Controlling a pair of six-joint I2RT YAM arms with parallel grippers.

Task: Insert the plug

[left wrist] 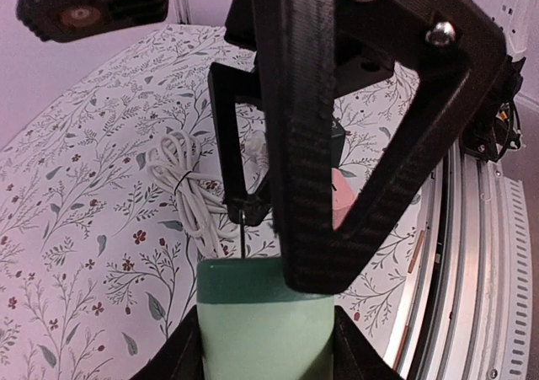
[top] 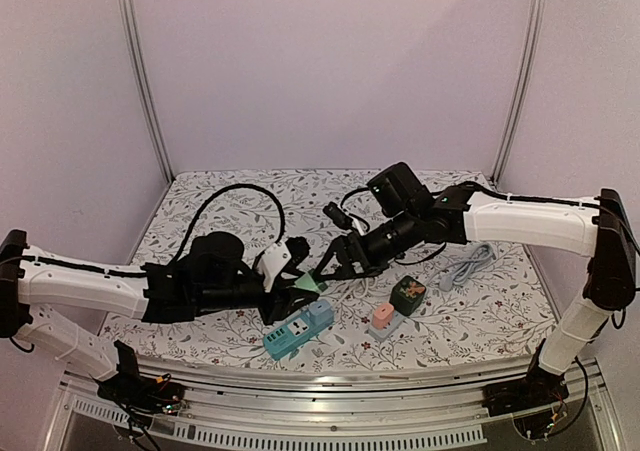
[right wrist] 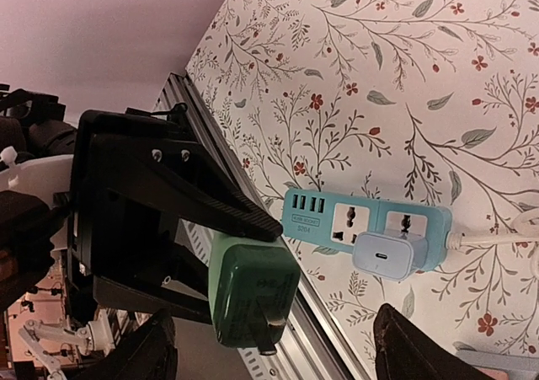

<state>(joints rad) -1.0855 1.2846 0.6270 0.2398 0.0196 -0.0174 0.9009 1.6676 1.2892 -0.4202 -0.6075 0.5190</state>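
Both wrist views show prongs on the green plug, pinched by the left fingers near the power strip (white charger seated). The right fingers are spread, arm stretched inward.

Floral tablecloth, green plug, teal power strip, black-and-white arms.

Tablecloth white with a grey-green leaf-and-twig print and small red flowers. Plug two-tone, pale mint sides and a darker green face. Power strip teal at the USB end, lighter blue along the sockets, with a pale lilac-white charger in it. Adapter salmon pink on a grey base. Cube dark green with an orange-red floral motif. Cable coil light grey; looping cable black. Left arm and right arm have white shells with black joints and ends. Walls pale lilac.
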